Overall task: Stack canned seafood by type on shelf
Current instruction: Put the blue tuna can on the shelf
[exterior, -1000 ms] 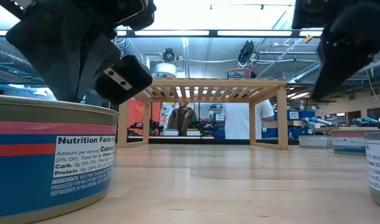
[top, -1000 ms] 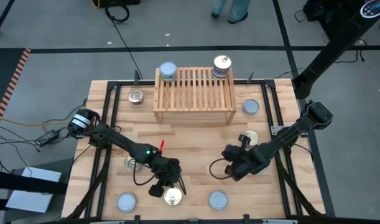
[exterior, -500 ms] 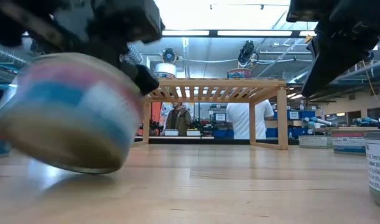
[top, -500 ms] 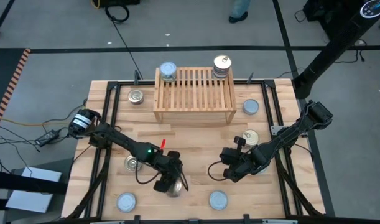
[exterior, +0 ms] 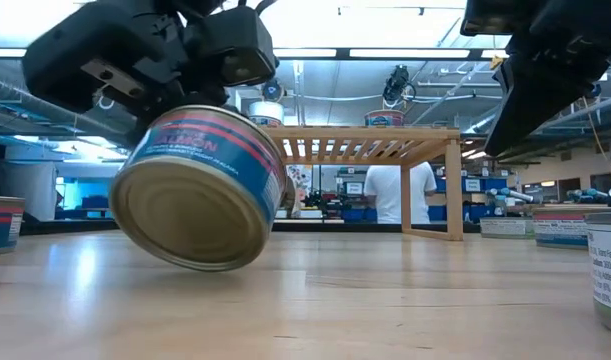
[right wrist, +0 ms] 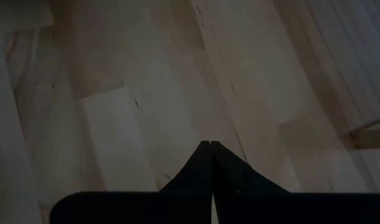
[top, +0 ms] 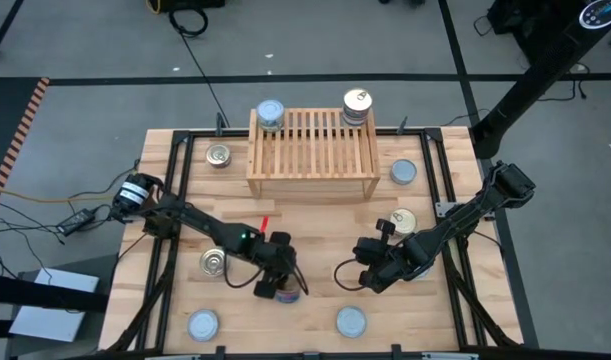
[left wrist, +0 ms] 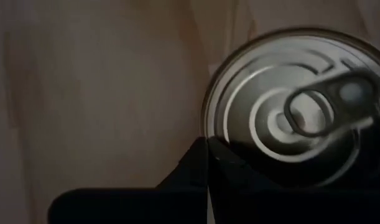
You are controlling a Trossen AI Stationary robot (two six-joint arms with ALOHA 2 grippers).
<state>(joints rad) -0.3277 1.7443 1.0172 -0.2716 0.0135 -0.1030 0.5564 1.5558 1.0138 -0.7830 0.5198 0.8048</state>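
Observation:
A tin with a golden pull-tab lid (left wrist: 295, 106) stands tipped on the table at near centre-left (top: 287, 293). Its label is red and blue, and its bare bottom (exterior: 190, 215) faces the near edge. My left gripper (left wrist: 208, 144) is shut and sits on this tin from above (top: 268, 282). My right gripper (right wrist: 209, 144) is shut and hangs over bare wood right of centre (top: 368, 278), touching nothing. The shelf (top: 313, 150) stands at the far middle. On its top are a silvery-lidded tin (top: 271, 113) and a golden-lidded stack (top: 357, 105). My left gripper lies with its shut fingertips against the rim of the tin's lid (left wrist: 209, 127), slanting down from the table's left. The tin is tilted, its lid leaning away from the near edge. Its lower rim (exterior: 217, 266) seems to rest on the table; whether a finger hooks the rim I cannot tell.
Loose tins lie around the table: golden lids (top: 219, 154), (top: 215, 262), (top: 404, 220) and silvery lids (top: 404, 171), (top: 202, 324), (top: 351, 321). A black frame (top: 430, 150) borders the plank top. Bare wood lies between the shelf and the grippers.
My left gripper, shut throughout, has swung toward the table's right and far side and has turned. The tin under it stood upright near the front edge. It has been pushed away from that edge and tipped, so its bottom now faces the near side.

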